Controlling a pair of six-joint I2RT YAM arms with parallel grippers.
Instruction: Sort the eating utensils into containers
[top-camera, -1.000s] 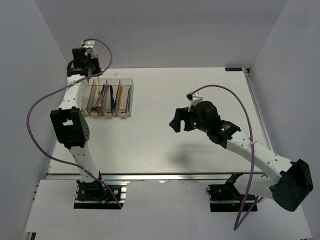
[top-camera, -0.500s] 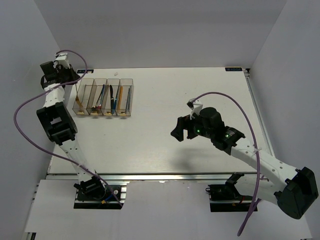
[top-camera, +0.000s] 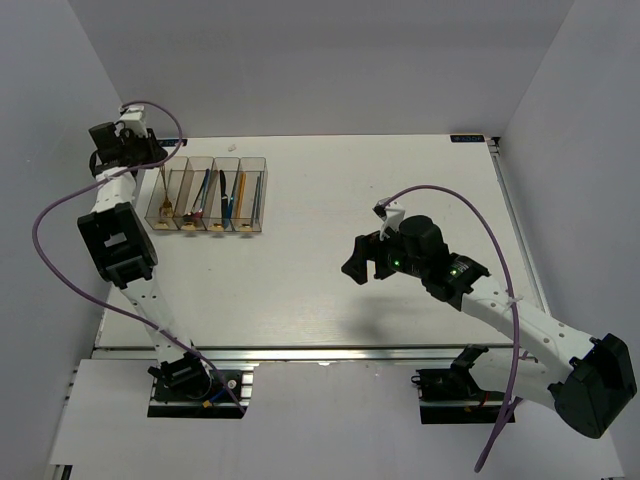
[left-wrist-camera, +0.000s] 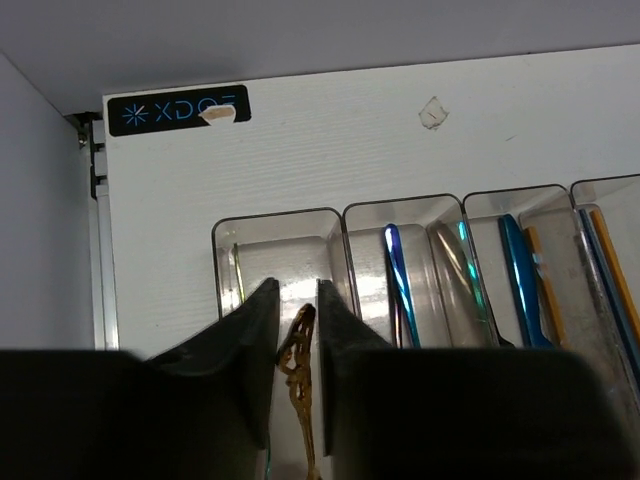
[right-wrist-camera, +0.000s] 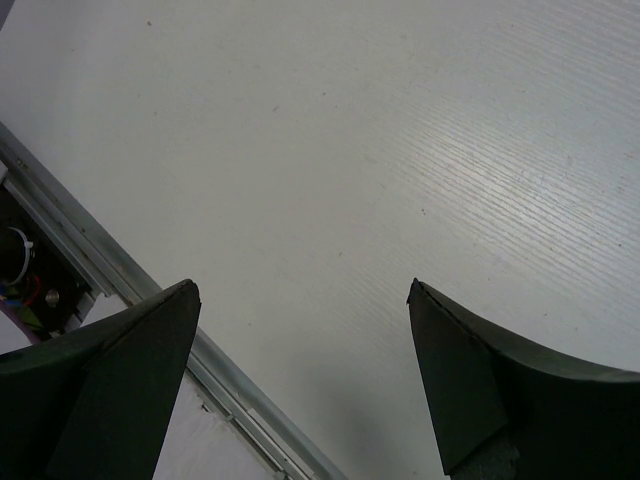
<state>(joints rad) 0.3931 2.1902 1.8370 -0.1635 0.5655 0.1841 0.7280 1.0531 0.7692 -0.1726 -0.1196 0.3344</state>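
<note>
One gold spoon (left-wrist-camera: 299, 390) sits loose in your left pincer (left-wrist-camera: 297, 300), jaws nearly closed, the leftmost bin (left-wrist-camera: 275, 216) just beneath. Let it tilt and the handle could catch the rim ahead. Your right pincer (right-wrist-camera: 300, 300) gapes wide.

- The desk (top-camera: 330, 180) is bare from the bins across to its right edge, which leaves wide passage there.
- The bins (top-camera: 207, 195) stand in a row at the far left. Thin upright walls split them into narrow slots.
- Utensils (left-wrist-camera: 520, 280) lie lengthwise in the three right-hand slots and take up room.
- In the leftmost slot, a gold spoon (left-wrist-camera: 298, 365) stands loose in the slim gap between the left jaws.
- The side wall (top-camera: 45, 130) stands just beside the left arm, and a purple cable (top-camera: 42, 225) loops between them.
- The right jaws gape above bare desk near its metal edge rail (right-wrist-camera: 235, 375).
</note>
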